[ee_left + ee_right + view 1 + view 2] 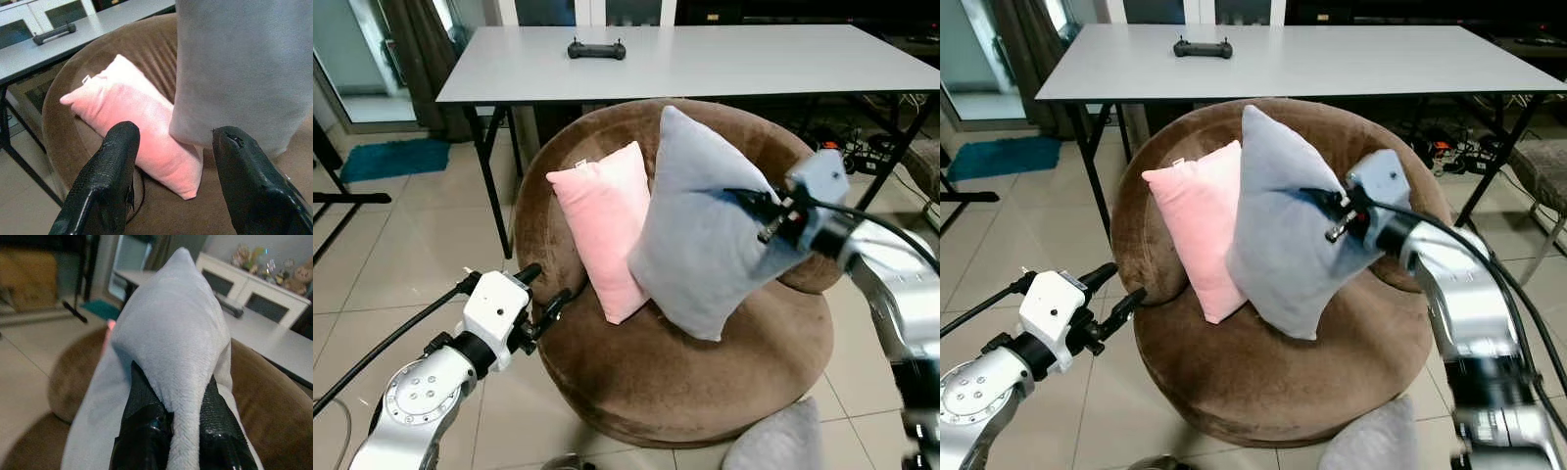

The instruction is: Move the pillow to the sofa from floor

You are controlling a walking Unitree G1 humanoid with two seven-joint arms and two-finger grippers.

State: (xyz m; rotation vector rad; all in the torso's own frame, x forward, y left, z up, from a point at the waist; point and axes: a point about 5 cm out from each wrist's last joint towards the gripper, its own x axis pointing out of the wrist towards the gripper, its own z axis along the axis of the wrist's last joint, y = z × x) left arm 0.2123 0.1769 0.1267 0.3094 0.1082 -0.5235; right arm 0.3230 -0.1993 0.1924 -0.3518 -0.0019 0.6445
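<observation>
The right gripper point(1332, 217) pinches a fold of the grey pillow point(705, 235) between its fingers, holding it upright over the brown sofa point(705, 372), long axis near vertical, its lower corner at or just above the seat cushion and its left edge against the pink pillow point(602, 220) leaning on the backrest. The left gripper point(543, 294) hangs with fingers spread just beside the sofa's left rim, so the right arm is the one at the pillow and the seat lies straight below it. Counted: one grey pillow in hand, one pink pillow on the sofa, one more grey cushion point(773, 441) low by the sofa's base, one sofa, one table point(705, 59) behind it.
</observation>
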